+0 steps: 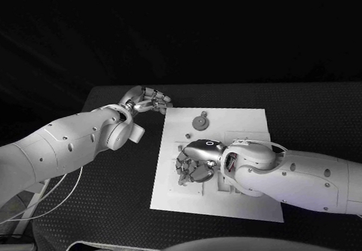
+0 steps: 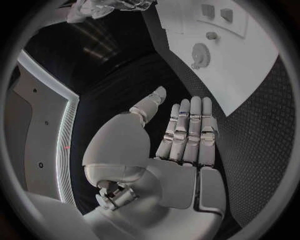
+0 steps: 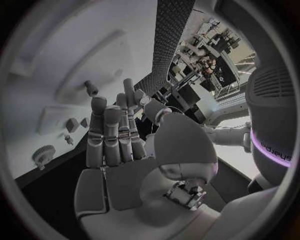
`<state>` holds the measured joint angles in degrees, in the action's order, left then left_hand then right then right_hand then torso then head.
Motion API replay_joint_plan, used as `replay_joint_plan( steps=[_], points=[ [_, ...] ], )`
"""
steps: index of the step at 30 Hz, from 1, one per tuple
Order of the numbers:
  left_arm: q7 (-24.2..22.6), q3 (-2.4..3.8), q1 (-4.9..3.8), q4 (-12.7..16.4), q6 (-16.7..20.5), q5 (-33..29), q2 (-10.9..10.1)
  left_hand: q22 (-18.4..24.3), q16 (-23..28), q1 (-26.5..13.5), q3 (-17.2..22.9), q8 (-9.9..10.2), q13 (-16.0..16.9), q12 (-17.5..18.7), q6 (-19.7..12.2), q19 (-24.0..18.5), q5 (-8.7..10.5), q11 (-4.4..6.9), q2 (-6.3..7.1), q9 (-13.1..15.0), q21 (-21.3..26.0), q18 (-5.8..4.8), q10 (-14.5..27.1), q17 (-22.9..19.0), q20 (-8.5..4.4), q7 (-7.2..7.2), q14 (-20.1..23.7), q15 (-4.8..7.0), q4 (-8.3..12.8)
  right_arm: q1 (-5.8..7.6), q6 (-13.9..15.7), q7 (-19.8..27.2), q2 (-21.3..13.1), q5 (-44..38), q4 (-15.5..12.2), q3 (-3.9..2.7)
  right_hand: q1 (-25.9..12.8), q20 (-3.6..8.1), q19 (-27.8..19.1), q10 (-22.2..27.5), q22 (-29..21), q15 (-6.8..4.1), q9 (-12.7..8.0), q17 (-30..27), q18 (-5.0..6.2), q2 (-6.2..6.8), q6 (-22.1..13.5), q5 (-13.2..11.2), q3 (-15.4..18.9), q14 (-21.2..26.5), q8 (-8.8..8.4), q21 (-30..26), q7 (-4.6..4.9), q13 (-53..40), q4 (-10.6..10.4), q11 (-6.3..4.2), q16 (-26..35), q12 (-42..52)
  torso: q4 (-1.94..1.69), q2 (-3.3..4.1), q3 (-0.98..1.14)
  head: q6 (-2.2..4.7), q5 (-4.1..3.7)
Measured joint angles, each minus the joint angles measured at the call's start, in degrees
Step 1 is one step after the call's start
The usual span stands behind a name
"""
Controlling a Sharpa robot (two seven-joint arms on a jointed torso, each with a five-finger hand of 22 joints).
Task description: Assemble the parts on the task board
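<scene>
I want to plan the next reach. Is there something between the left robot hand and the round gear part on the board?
Nothing visible. The left robot hand is open beside the task board, and only bare board lies before the gear.

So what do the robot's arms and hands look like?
Both arms are smooth, rounded white shells with little dark dots like screw holes. The left hand and right hand are grey and silver, with fingers built from small jointed blocks. Thin pale cables hang beside the left arm, and another runs along the right arm.
</scene>
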<state>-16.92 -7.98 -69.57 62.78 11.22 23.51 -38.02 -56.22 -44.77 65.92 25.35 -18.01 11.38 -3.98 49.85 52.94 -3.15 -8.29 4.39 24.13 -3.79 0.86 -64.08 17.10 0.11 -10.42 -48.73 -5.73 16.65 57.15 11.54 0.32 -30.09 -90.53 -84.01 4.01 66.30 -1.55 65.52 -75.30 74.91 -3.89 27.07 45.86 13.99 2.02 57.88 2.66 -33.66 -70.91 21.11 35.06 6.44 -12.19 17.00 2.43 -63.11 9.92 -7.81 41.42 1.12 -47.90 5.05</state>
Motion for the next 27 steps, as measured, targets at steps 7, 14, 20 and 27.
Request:
replay_joint_plan(
  steps=[7, 14, 20, 27],
  points=[
    [0.1, 0.00, 0.00, 0.0, -0.1, 0.0, -0.1, 0.1, 0.0, 0.0, 0.0, 0.0, 0.0, 0.0, 0.0, 0.0, 0.00, 0.00, 0.00, -0.1, 0.0, 0.00, 0.0, 0.1, 0.00, 0.00, 0.0, 0.00, 0.0, 0.05, 0.0, -0.3, 0.0, -1.8, 0.7, 0.04, 0.5, -0.01, 0.0, 0.1, 0.0, 0.03, 0.0, 0.1, 0.00, -0.46, -0.2, 0.0, 0.1, 0.0, -0.05, 0.2, -0.03, 0.0, 0.1, -0.07, 0.0, -0.2, 0.00, -0.02, -0.02, -0.44, 0.14],
    [0.1, 0.00, 0.00, 0.0, -0.1, 0.0, -0.1, 0.1, 0.0, -0.2, 0.0, 0.0, 0.0, 0.0, 0.0, 0.0, 0.00, 0.00, -0.21, 0.0, 0.0, 0.00, 0.0, 0.1, 0.00, 0.00, 0.0, 0.00, 0.0, 0.06, -0.4, -0.7, 0.0, -3.3, 0.8, 0.31, 0.5, -0.02, 0.0, 0.2, 0.0, 0.10, 0.0, 0.1, 0.00, -0.46, -0.3, 0.0, 0.1, 0.1, 0.18, 0.3, 0.05, -0.1, 0.1, 0.02, 0.0, -0.2, 0.14, -0.01, 0.01, -0.79, 0.19],
    [0.1, 0.00, 0.00, 0.0, -0.1, 0.0, 0.0, 0.1, 0.0, -0.2, 0.0, 0.0, 0.0, 0.0, 0.0, 0.0, 0.00, 0.00, -0.21, 0.0, 0.0, 0.00, 0.0, 0.1, 0.00, 0.00, 0.0, 0.00, 0.0, 0.16, -0.9, -0.8, 0.0, -3.7, 0.8, 0.29, 0.5, -0.02, 0.0, 0.2, 0.0, 0.12, 0.7, 0.1, 0.00, -0.46, -0.5, 0.0, 0.1, 0.1, 0.19, 0.3, 0.05, -0.1, 0.1, 0.02, 0.0, -0.2, 0.16, -0.01, 0.03, -0.90, 0.20],
    [0.1, 0.00, 0.00, -0.1, -0.1, 0.0, -0.1, 0.1, 0.0, -0.2, 0.0, 0.0, 0.0, 0.0, 0.0, 0.0, 0.00, 0.00, -0.21, 0.0, 0.0, 0.00, 0.0, 0.1, 0.00, 0.00, 0.0, 0.00, 0.0, 0.28, -1.2, -0.8, 0.0, -3.8, 0.9, 0.41, 0.5, -0.03, 0.0, 0.2, 0.0, 0.15, 0.8, 0.2, 0.00, -0.46, -0.3, 0.0, 0.3, 0.1, 0.19, 0.3, 0.22, -0.2, 0.0, 0.02, -0.2, -0.2, 0.14, -0.01, 0.04, -1.15, 0.27]
  ],
)
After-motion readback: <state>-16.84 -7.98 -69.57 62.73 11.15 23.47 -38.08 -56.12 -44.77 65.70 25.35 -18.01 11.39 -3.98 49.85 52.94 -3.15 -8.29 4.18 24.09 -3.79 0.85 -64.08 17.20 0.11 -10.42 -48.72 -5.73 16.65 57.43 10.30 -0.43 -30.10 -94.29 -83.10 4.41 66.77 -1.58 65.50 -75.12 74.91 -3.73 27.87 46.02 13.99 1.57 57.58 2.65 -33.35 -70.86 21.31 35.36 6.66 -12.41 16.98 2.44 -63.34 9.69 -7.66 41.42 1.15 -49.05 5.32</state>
